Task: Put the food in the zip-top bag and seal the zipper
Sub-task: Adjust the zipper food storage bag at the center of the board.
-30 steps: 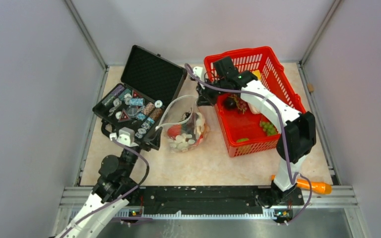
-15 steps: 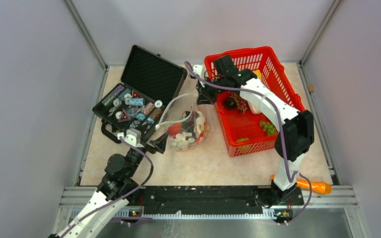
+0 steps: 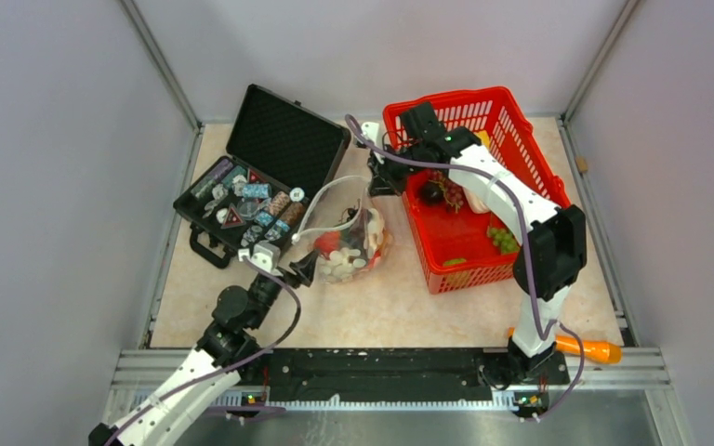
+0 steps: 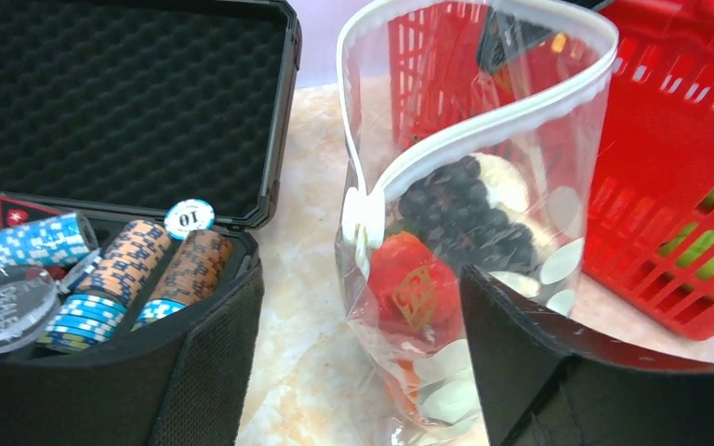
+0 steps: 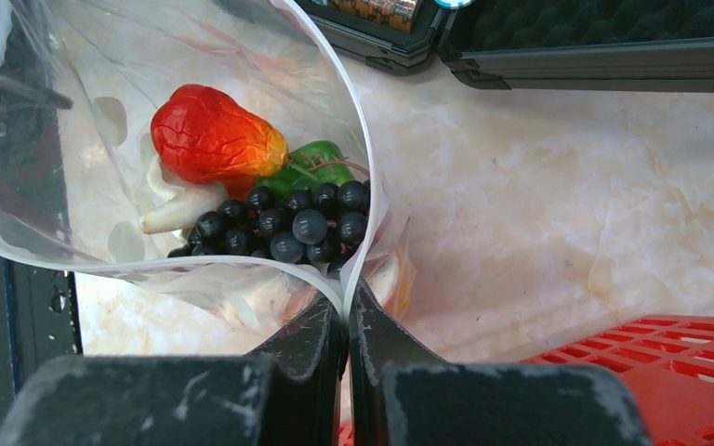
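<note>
Right gripper (image 5: 346, 321) is pinched tight on the bag (image 5: 102, 102) rim, with the food (image 5: 284, 221) hanging just beyond its tips. Left gripper (image 4: 358, 311) is spread, the bag just ahead of it. The thin, slippery film is judged likely to sag, so the stiffer zipper (image 4: 483, 139) is best gripped.

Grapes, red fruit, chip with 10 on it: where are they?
dark grapes (image 5: 284, 223), right wrist view, middle of the bunch.
red fruit (image 5: 209, 137), right wrist view, its fat middle.
chip marked 10 (image 4: 190, 218), left wrist view, its face.
</note>
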Controlling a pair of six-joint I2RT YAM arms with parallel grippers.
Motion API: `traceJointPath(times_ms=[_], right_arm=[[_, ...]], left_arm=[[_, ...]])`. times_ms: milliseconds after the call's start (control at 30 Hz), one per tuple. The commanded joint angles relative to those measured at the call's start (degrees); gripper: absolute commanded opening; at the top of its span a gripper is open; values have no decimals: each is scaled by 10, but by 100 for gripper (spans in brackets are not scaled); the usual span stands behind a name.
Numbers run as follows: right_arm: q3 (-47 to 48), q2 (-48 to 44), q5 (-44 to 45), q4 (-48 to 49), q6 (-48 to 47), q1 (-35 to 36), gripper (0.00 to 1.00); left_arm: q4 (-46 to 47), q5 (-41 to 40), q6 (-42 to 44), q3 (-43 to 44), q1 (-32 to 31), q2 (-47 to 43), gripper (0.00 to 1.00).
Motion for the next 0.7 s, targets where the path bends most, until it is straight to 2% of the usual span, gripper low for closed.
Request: traceJointPath(times_ms=[0,133,200,300,400,533,667], right_arm=[[21,15,-6,-28,-8,-16,0],[20,10,-10,-29,-8,-16,0],[23,9,-11,-31,-7,-16,0],[22,8,-15,-32,-8,-16,0],[21,8,-15,-34,-6,-16,0],[19,9,-15,-34,-5,-16,0],[18,11,-21,-35,-4,-16,0]], left_arm=[[137,3,30,-24,6,14,69],[165,23,32,-36,27,17,59],[167,70,31,-25,49,31,54],[175,189,1,-4,94,69,57],[179,260,-14,11,119,104,57],[225,286,-20,-5,124,135,55],[272,301,-17,-7,132,172,42]])
